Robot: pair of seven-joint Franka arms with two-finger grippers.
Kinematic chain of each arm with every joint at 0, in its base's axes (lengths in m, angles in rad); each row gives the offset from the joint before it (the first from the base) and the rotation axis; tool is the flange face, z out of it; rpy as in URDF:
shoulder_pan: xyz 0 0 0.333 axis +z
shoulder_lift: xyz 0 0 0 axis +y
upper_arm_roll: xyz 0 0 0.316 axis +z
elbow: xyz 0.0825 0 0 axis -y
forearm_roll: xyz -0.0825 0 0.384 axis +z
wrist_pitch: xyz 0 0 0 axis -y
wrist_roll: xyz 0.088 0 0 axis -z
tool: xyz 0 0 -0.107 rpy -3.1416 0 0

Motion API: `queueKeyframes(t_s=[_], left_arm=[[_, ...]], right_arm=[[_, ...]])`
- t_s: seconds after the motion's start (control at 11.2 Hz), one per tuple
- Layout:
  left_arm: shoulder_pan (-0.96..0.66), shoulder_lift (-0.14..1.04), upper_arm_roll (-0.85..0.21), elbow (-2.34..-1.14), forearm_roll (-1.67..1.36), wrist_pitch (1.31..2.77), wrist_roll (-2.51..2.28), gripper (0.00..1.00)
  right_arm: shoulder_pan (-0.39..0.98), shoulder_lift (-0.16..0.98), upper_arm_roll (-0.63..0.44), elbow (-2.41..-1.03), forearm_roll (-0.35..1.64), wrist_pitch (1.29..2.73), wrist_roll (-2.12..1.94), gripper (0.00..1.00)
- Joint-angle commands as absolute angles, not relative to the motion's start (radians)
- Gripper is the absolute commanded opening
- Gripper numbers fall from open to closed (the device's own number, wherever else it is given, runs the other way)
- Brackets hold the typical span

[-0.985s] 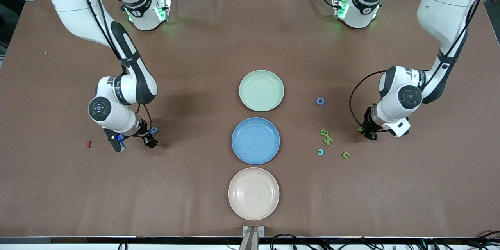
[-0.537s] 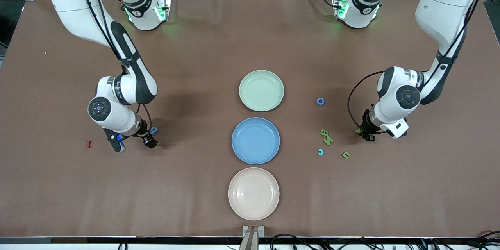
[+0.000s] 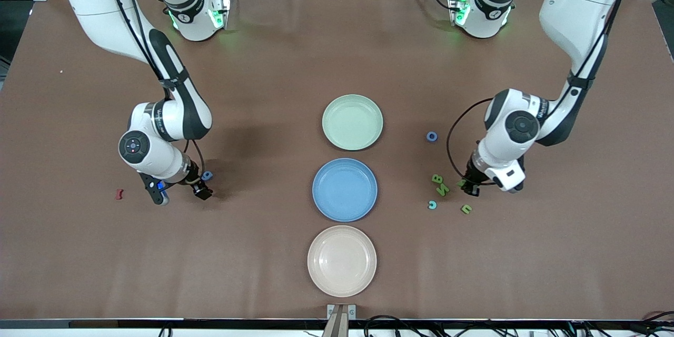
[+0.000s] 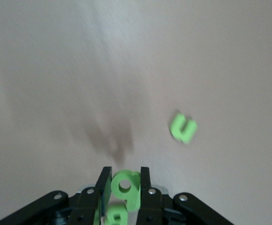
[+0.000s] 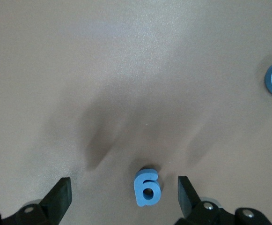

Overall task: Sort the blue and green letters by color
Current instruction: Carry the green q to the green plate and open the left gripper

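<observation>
Over the table toward my left arm's end, my left gripper (image 3: 470, 189) hung in the air, its fingers (image 4: 104, 183) clamped on a green letter b (image 4: 125, 186), with the green u (image 4: 183, 128) lying on the table (image 3: 263, 63) below. Near it lay the green B (image 3: 437, 178) and, touching that one, the green N (image 3: 443, 189), then a teal-blue c (image 3: 432, 204) nearer to the front camera, and a blue o (image 3: 432, 136) lying apart, beside the pale green plate (image 3: 352, 121). That plate, a blue plate (image 3: 345, 189) and a beige plate (image 3: 342, 260) made a line down the middle of the table, the beige one nearest the front camera, and I saw no letter in any of them. Toward my right arm's end, my right gripper (image 3: 179, 189) waited low over the table with its fingers (image 5: 58, 199) spread wide, a blue g (image 5: 147, 187) lying on the table between them and touched by neither. Another round blue letter (image 3: 207, 175) lay just beside that gripper, and a small dark red letter (image 3: 119, 194) lay farther toward the table's end.
</observation>
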State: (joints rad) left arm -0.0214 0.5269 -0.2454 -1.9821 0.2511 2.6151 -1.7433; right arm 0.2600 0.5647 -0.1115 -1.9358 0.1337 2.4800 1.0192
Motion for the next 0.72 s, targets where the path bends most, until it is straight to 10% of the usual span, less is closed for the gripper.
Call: queueKeyframes(t_s=[0.0, 0.63], left_arm=[[-0.092, 0.523, -0.241, -1.96, 0.282, 2.615, -1.781, 0.0], [-0.256, 0.506, -0.242, -1.934, 0.281, 2.612, -1.782, 0.0]], right_arm=[[0.262, 0.546, -0.112, -1.947, 0.141, 2.467, 1.032, 1.0], [0.262, 0.539, -0.112, -1.945, 0.141, 2.464, 1.032, 1.0]])
